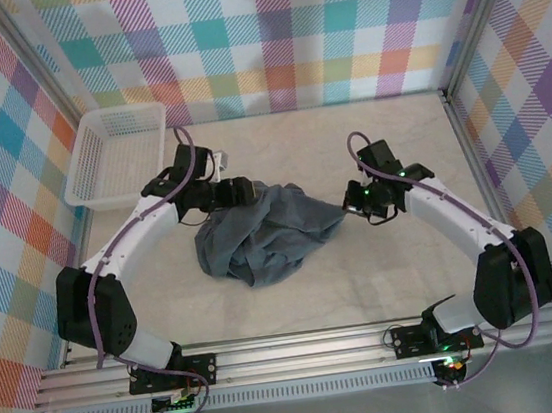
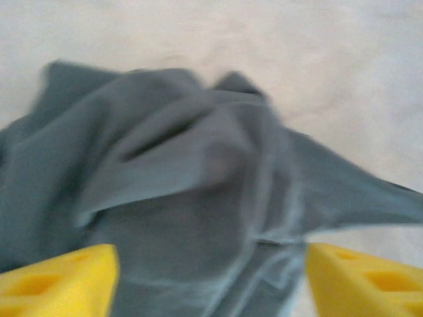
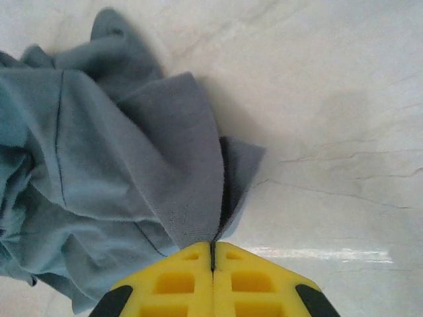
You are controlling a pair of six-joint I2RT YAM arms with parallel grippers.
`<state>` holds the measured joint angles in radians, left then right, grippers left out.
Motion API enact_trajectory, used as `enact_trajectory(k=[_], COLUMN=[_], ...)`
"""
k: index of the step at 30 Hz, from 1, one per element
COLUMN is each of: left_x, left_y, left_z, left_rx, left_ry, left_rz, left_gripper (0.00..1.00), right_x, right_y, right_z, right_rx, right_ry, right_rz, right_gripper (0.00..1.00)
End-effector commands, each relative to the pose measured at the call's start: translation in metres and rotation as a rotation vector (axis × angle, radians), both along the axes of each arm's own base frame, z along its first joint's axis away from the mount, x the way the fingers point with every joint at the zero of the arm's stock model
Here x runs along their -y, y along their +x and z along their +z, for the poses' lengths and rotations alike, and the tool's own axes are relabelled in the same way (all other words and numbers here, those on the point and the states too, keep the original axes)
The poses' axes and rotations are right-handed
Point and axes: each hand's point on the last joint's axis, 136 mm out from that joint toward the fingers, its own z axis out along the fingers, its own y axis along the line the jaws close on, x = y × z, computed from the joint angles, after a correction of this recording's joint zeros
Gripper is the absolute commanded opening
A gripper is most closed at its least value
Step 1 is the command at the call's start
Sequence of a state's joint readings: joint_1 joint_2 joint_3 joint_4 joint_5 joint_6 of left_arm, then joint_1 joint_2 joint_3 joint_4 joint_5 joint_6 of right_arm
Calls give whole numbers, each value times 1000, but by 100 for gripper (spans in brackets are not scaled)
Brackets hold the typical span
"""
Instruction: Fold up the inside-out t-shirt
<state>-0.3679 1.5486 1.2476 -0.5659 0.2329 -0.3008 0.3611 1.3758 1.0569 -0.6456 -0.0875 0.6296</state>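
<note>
Your right gripper (image 3: 212,249) is clamping the t-shirt (image 3: 99,165) by its edge; your left gripper (image 2: 211,281) is hanging spread wide over it. The basket (image 1: 85,164) is sitting well apart.

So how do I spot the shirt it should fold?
Start at the pale table between bright plaid walls. Near its middle lies a crumpled heap, the t-shirt. It is the only soft, slate-grey thing; the basket in the far left corner is stiff white lattice.
</note>
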Motion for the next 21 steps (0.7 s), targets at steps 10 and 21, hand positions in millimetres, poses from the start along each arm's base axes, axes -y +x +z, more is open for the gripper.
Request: enact_trajectory(k=[10, 21], left_x=[92, 25], left_y=[-58, 18], left_z=[-76, 201], left_rx=[-361, 385], left_ry=[-207, -261], left_rz=[-217, 4], left_gripper=[28, 0], right_x=[22, 13], right_y=[40, 76], right_z=[152, 404], right_rx=[391, 927], right_ry=[-1, 179], right_rz=[-12, 26], right_gripper=[0, 0])
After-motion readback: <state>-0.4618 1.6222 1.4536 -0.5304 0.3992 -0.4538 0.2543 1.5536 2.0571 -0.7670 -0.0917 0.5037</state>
